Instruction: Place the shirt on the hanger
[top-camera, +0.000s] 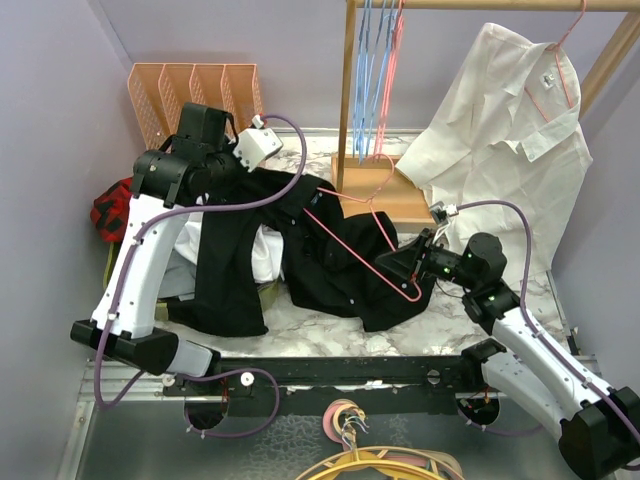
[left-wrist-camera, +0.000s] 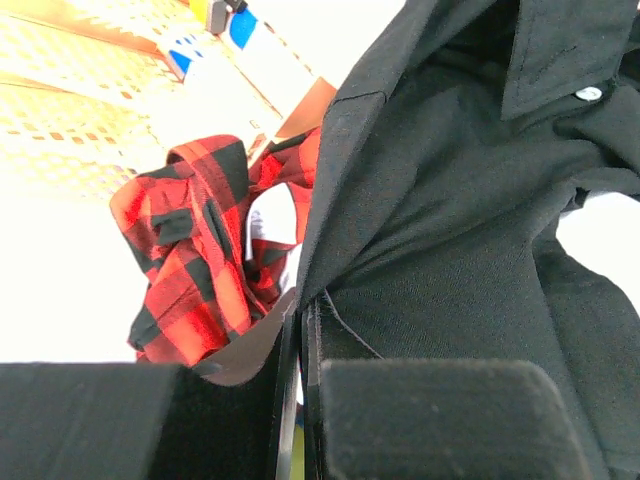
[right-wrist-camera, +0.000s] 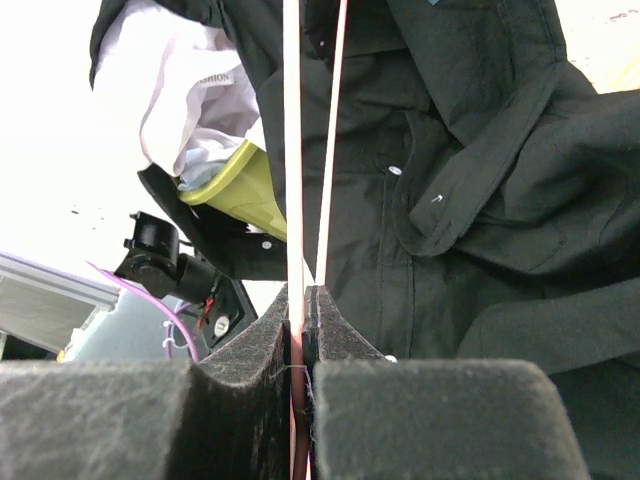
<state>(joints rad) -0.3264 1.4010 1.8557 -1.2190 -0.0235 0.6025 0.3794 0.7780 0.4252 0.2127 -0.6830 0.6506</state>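
While the left gripper (left-wrist-camera: 303, 325) was pinched shut on an edge of the shirt (left-wrist-camera: 450, 250), the right gripper (right-wrist-camera: 303, 300) was squeezed tight on the thin wire of the hanger (right-wrist-camera: 293, 150). The shirt (top-camera: 330, 260) lay crumpled, with the table (top-camera: 330, 340) under it. From above, the left gripper (top-camera: 250, 178) was at the shirt's far left corner, and that corner was lifted up. The right gripper (top-camera: 405, 268) was at the shirt's right side. The hanger (top-camera: 365, 235) lay across the top of the shirt, and its hook stuck out past the shirt's far edge. A white cloth (top-camera: 262, 250) peeked out from under the shirt's left half, and something yellow-green (right-wrist-camera: 240, 185) showed under the shirt too. A red and black plaid cloth (left-wrist-camera: 190, 250) sat to the left of the shirt. A white shirt (top-camera: 500, 120) hung up behind the shirt, off to the right.
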